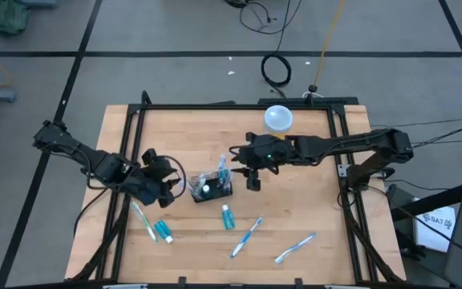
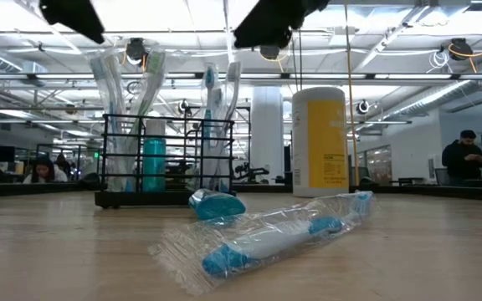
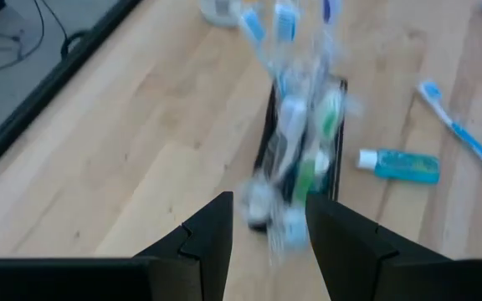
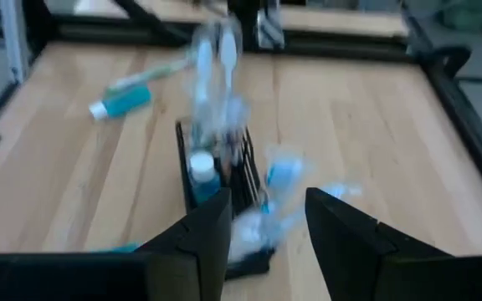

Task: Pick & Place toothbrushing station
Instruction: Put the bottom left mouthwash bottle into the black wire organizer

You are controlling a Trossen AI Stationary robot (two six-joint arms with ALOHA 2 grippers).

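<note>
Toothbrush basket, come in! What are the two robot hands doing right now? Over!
Left gripper open, empty, beside the basket. Right gripper open, empty, on its other side. Three toothbrushes and two teal tubes lying loose nearby.

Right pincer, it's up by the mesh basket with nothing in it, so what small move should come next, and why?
Probably swing the open, empty right pincer toward the wrapped toothbrush lying loose on the table near the basket, then lower over it. The left pincer waits at the basket's other side.
</note>
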